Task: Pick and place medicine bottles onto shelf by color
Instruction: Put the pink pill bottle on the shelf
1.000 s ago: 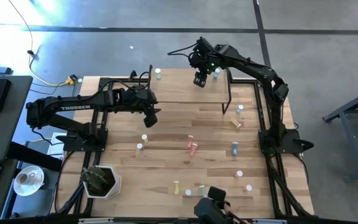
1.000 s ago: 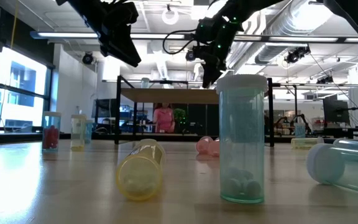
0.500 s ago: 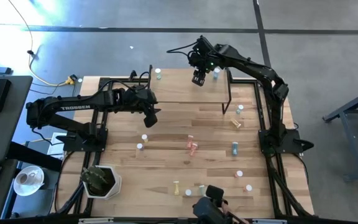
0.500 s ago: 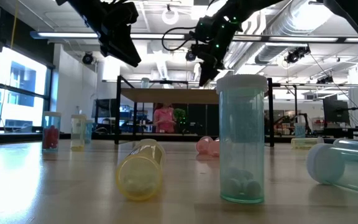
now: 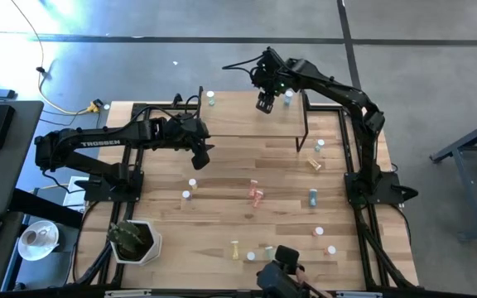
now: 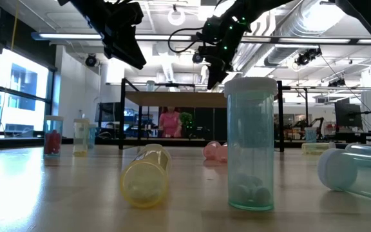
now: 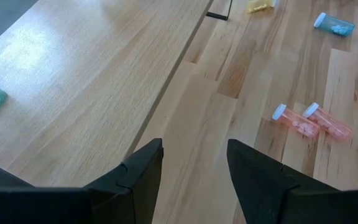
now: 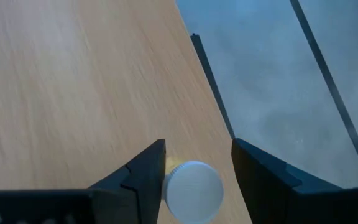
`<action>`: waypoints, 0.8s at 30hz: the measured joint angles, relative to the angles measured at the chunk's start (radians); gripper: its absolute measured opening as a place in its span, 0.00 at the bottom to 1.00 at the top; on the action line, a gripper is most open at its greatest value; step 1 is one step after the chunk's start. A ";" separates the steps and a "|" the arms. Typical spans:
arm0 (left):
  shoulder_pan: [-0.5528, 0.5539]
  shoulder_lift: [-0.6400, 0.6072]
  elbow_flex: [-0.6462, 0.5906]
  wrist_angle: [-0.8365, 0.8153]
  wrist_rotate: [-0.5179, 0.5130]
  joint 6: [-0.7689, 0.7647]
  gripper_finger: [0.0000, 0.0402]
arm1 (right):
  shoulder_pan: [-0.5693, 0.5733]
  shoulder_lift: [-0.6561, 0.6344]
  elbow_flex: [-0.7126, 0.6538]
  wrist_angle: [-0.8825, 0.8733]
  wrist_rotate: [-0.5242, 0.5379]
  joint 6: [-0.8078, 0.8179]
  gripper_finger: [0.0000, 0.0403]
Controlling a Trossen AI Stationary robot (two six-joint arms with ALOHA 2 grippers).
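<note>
The shelf (image 5: 238, 120) stands at the table's far side. On it stand a green bottle (image 5: 211, 98) at its far left and a blue one (image 5: 288, 97) at its far right. My right gripper (image 5: 264, 105) hangs open over the shelf's far edge. A white-capped bottle (image 8: 194, 191) stands upright on the shelf, seen between its fingers, with a gap to one finger. My left gripper (image 7: 194, 168) is open and empty above the shelf's near left edge. Pink bottles (image 7: 312, 121) lie on the table to its right.
Loose bottles lie and stand about the table's middle and right: pink (image 5: 257, 195), blue (image 5: 313, 197), orange (image 5: 313, 164), yellow (image 5: 235, 247). A potted plant (image 5: 135, 240) sits at the near left corner. Close to the low camera stand a green bottle (image 6: 250, 145) and a lying yellow one (image 6: 145, 177).
</note>
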 joint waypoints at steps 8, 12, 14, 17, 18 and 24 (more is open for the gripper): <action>0.000 0.000 0.000 0.000 0.000 0.000 0.43 | 0.000 -0.001 0.000 0.007 -0.038 0.000 0.44; 0.000 0.000 0.000 0.000 0.000 0.000 0.43 | 0.000 -0.001 0.000 0.008 -0.038 0.000 0.44; 0.000 0.000 0.000 -0.001 0.000 0.000 0.43 | 0.000 -0.005 0.000 0.009 -0.037 -0.009 0.44; 0.000 0.000 0.000 -0.002 0.000 0.035 0.43 | 0.002 -0.022 0.001 0.031 -0.027 -0.025 0.44; 0.000 0.000 0.000 -0.002 0.000 0.042 0.43 | 0.003 -0.030 0.003 0.043 -0.028 -0.027 0.44; 0.000 0.000 0.000 -0.004 0.000 0.044 0.43 | 0.007 -0.079 0.004 0.053 -0.026 -0.034 0.44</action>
